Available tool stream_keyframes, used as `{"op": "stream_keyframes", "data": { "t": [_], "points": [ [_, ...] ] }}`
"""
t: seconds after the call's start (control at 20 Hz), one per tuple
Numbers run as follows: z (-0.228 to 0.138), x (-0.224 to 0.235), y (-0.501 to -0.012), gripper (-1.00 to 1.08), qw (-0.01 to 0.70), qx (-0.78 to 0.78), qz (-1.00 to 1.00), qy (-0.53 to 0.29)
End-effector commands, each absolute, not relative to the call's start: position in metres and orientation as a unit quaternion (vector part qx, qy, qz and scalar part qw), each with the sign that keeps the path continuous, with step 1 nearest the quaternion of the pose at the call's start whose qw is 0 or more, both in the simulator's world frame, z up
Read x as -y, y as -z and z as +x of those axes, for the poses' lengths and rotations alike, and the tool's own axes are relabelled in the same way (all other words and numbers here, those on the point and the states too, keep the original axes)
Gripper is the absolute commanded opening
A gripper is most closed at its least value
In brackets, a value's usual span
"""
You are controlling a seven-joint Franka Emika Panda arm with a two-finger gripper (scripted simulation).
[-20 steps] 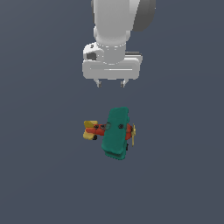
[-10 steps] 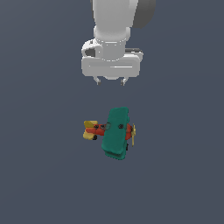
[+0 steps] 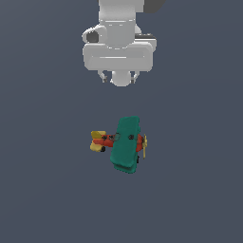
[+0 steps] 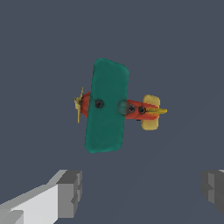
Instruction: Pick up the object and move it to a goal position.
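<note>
The toy biplane (image 3: 124,143) rests upright on the dark grey floor, teal-green wings on top, red body, yellow tail toward the exterior view's left and yellow propeller toward its right. It also shows in the wrist view (image 4: 109,106), seen from above. My gripper (image 3: 118,76) hangs well above and behind the plane, apart from it. Its jaws are spread wide and hold nothing. Two grey fingertips (image 4: 70,192) show at the edge of the wrist view, with the plane beyond the gap between them.
A plain dark grey floor (image 3: 199,190) surrounds the plane. No other objects, containers or edges are in view.
The gripper has risen a little. The plane has not moved.
</note>
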State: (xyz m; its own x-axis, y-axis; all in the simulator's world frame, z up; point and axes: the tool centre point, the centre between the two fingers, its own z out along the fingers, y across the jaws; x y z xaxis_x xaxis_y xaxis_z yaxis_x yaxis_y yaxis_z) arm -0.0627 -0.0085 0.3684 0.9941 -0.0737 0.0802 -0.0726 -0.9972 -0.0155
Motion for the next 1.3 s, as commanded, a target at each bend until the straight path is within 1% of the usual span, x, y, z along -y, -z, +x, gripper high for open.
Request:
{"op": "stream_keyframes", "data": {
  "t": [0.0,0.6,1.25],
  "points": [
    [-0.061,0.010,-0.385,1.08,0.012,-0.046,-0.997,0.053],
    [-0.062,0.022,-0.466,1.08,0.053,-0.095,-0.988,0.113],
    [-0.072,0.044,-0.543,1.08,0.119,-0.145,-0.969,0.163]
  ]
}}
